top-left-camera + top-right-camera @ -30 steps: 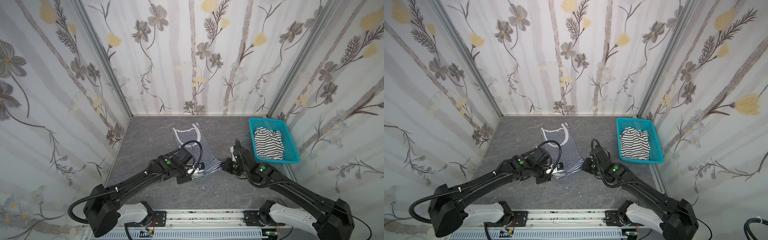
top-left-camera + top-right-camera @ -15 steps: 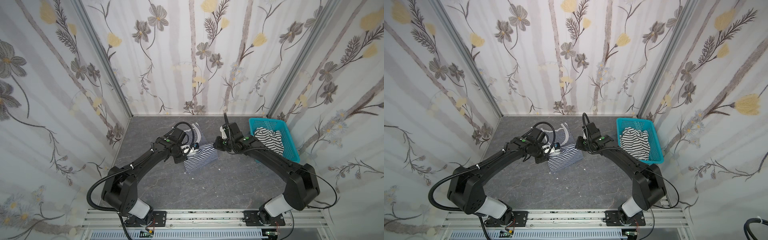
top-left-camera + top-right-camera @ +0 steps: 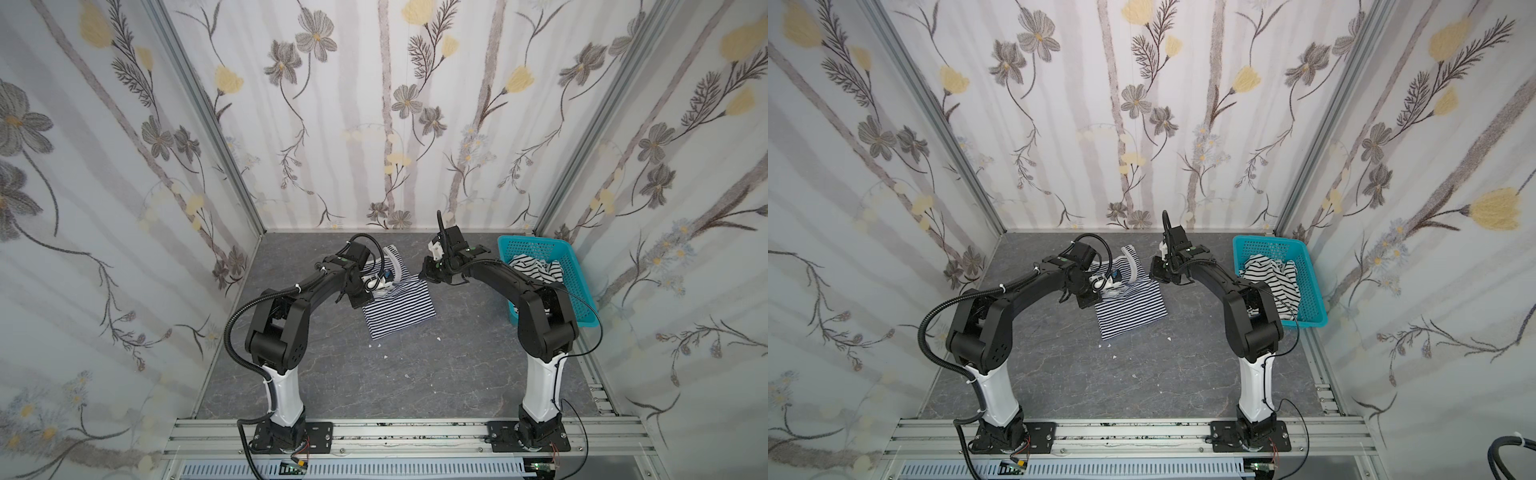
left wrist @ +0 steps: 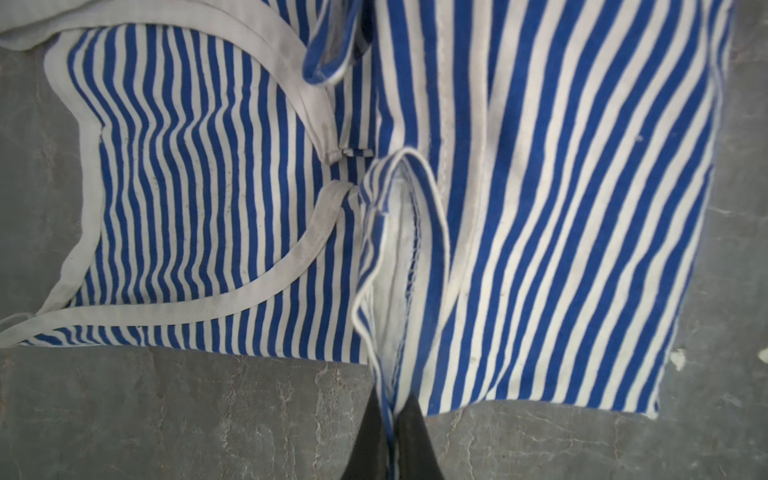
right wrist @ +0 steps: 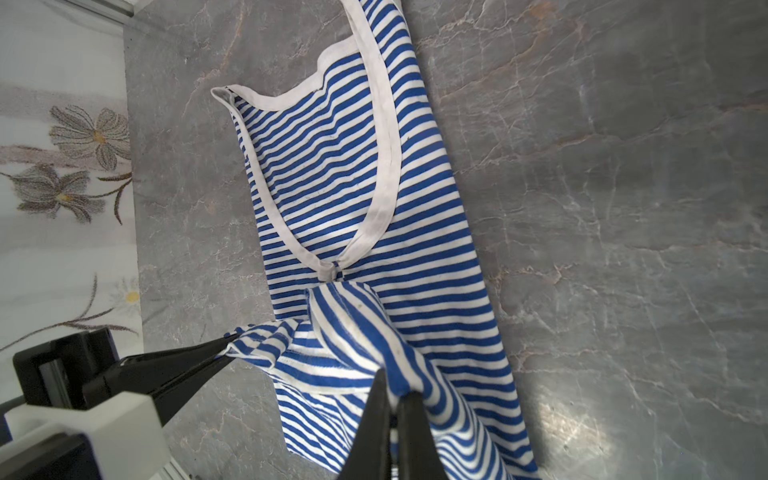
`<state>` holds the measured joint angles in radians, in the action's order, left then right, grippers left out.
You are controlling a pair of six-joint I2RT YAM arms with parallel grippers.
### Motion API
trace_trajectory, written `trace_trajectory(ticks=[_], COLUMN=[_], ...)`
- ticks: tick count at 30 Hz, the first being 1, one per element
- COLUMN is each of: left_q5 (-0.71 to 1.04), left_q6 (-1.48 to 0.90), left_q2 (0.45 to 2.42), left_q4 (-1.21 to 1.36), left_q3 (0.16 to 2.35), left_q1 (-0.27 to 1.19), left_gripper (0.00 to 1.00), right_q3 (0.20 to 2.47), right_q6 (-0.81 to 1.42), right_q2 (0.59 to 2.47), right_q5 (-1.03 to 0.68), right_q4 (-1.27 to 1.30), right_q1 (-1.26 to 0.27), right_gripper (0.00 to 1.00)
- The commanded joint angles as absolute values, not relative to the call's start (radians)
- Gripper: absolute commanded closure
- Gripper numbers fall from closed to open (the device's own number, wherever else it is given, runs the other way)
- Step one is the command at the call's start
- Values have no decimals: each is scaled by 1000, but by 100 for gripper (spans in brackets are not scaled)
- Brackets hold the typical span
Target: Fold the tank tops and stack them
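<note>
- Left wrist view: the left gripper (image 4: 390, 413) has its jaws pressed together on a thin hemmed edge of the fine-striped tank top (image 4: 540, 208). The blue-and-white cloth runs up from between the black fingers.
- In the same view the top's white-trimmed armhole and neckline lie flat on the grey marbled table (image 4: 187, 415).
- Right wrist view: the right gripper (image 5: 390, 399) is also clamped tight, pinching a raised fold of the same top.
- Beside it, the left gripper's tips hold a neighbouring corner of the cloth. The stretch of fabric between the two grippers is lifted off the table.
- Beyond that lifted stretch, the strap end of the top rests flat on the table.
- Both top views show this top (image 3: 399, 309) (image 3: 1133, 309) on the middle of the table, towards the back wall. Its near part lies flat as a striped rectangle, and its straps point at the back wall.
- The left gripper (image 3: 378, 290) is over the top's left edge and the right gripper (image 3: 426, 277) is at its right far corner, both low over the cloth.
- The wide-striped tank top (image 3: 536, 270) lies crumpled inside the turquoise perforated basket (image 3: 579, 291). The basket stands at the right side of the table, well apart from both grippers.
</note>
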<state>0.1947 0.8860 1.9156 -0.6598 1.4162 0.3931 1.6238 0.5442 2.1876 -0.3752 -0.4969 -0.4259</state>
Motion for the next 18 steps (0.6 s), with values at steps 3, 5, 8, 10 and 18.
trace_trajectory(ticks=[3,5,8,10,18], left_q5=[186,177,170,169,140], left_q6=[870,868,862,856,825], left_q2=[1982,1999,2015,2023,2071], left_q4=[-631,-627,-618,-612,-591], left_q3=[1465,1475,1484,1489,1545], left_q1=[376,373,371,365,347], left_gripper=[98,97,97,95,89], right_q3=[1690,1718,1757,1769,1822], right_q6=[516,514,511,509,493], right_q2=[2266,2293,2323,2329,2396], right_q5=[-460,-478,-497,-500,-508], right_q4=[-484,-488,-497,-495,-518], right_q1=[-416,-417,-416,-417,-411], right_gripper=[100,100,100,100,100])
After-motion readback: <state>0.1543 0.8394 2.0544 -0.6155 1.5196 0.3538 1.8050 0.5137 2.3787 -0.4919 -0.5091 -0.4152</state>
